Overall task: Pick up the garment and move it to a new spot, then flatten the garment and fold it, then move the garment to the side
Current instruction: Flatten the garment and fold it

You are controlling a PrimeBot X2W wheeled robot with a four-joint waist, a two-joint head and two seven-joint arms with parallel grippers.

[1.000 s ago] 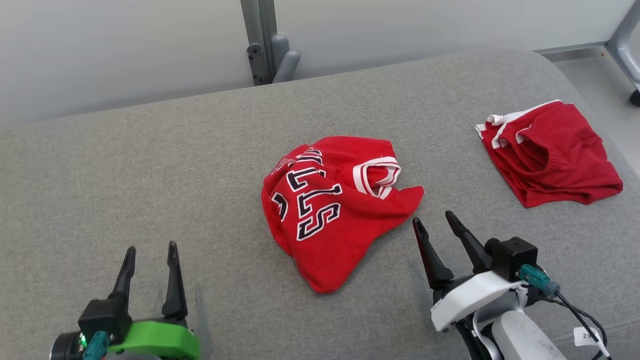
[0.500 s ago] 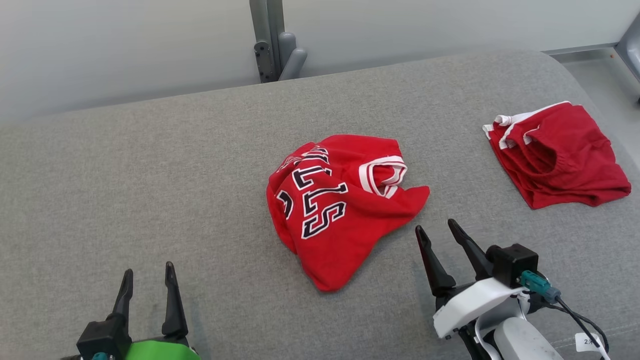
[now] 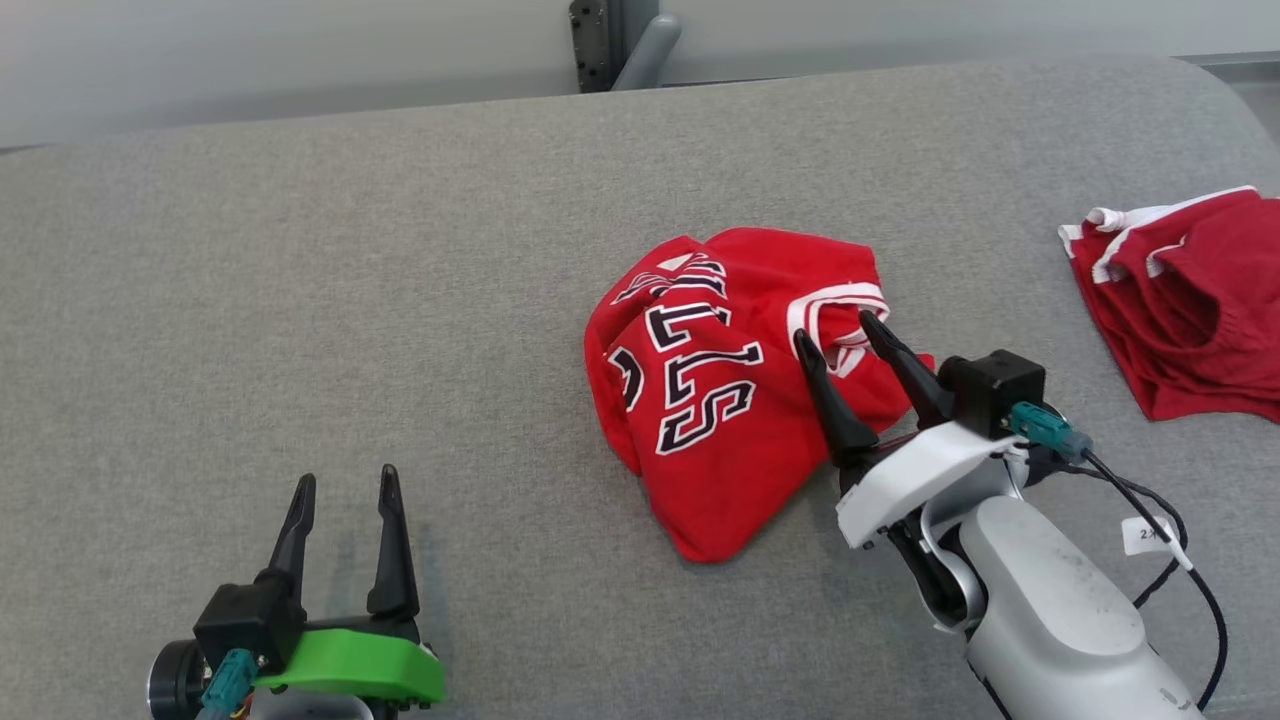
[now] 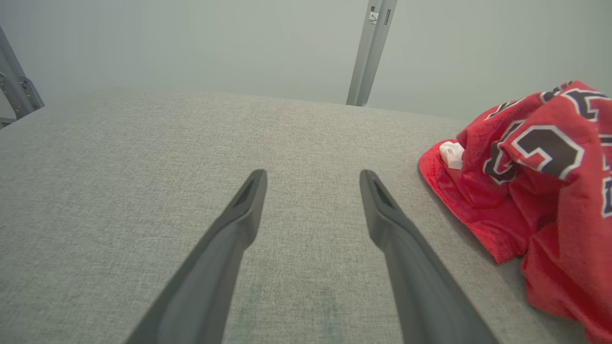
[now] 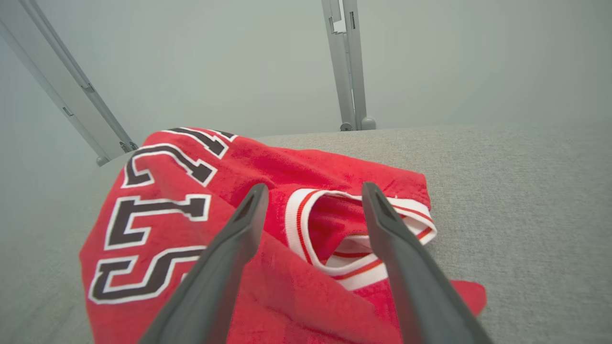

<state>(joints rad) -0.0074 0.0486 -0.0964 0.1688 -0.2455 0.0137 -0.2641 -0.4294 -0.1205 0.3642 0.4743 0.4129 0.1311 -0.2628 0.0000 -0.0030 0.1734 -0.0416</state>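
The garment is a crumpled red jersey with dark white-edged letters and a white-and-red trimmed opening, lying mid-surface on the grey padded top. My right gripper is open and hovers over the jersey's right side, its fingers pointing at the trimmed opening, with nothing held. In the right wrist view that gripper frames the opening. My left gripper stands open at the lower left, well apart from the jersey. In the left wrist view, where the left gripper points over bare grey cloth, the jersey lies to the right.
A second red garment with white trim lies folded near the right edge of the padded top. A grey metal post stands behind the far edge. Wide bare grey surface spreads to the left.
The head camera has shifted, so the whole picture moved. My right gripper has come forward from just short of the jersey to above its trimmed opening. Both grippers stay open.
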